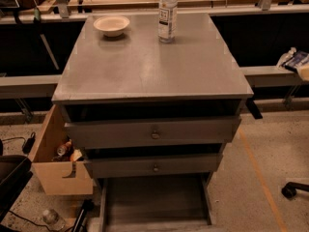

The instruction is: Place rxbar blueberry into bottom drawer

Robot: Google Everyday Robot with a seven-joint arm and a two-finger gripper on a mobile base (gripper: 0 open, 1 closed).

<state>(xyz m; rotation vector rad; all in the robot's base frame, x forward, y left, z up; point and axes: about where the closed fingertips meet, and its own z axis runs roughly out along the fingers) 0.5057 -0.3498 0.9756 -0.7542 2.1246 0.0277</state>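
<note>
The lowest drawer (pixel 154 199) stands pulled out, and the bar (pixel 299 60) shows beside the hand (pixel 304 72) at the far right; I cannot tell its grip.

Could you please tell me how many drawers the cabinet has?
3: top drawer, middle drawer, open bottom drawer at the floor; gripper at the right edge.
</note>
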